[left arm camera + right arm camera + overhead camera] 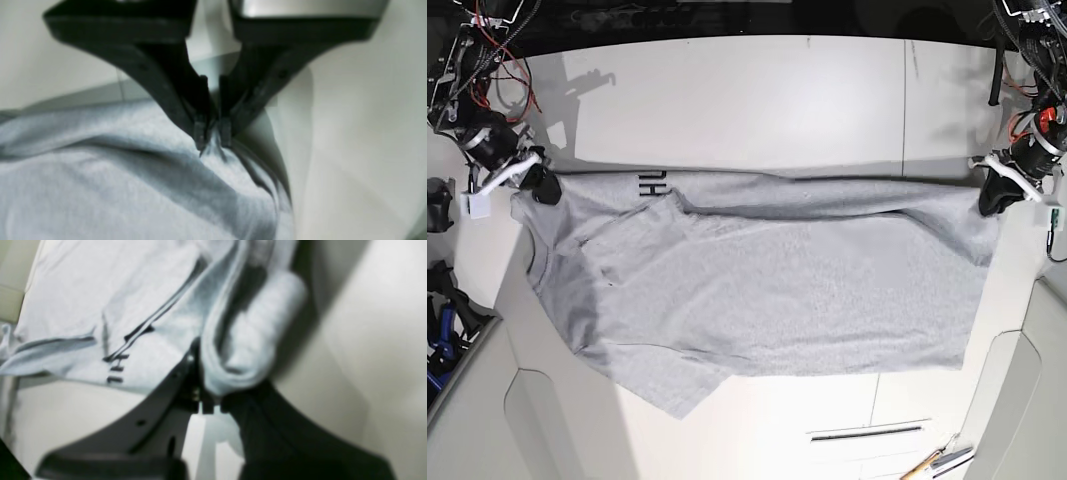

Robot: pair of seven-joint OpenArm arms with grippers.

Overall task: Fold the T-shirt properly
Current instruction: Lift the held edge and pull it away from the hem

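Two black grippers hold one grey T-shirt (777, 290) over a big white worktop (757, 75). The left gripper (213, 141) has its tips pinched tight on a bit of the cloth. The right gripper (213, 403) is closed on the shirt too, and a thick bunch of cloth flops over its tips. In the base view, the left one is at the right side and the right one is at the left side. The shirt goes almost all the way across between them. Its top edge makes one long, nearly straight line, with a strip of cloth folded over below it. The rest spreads down toward the bottom of the view, with one corner poking down at the lower left. A few small black printed marks (653, 183) show on the folded strip, near the right gripper. The worktop is shiny and pale, with thin dark lines on it. Two arms reach in, one from each top corner, and each has red wires. Near the bottom edge of the base view there is one long thin slot (865, 433). Beside it lie some thin sticks like pens (942, 460), but I cannot count them well. Dark things and cables (445, 330) sit at the far left side.
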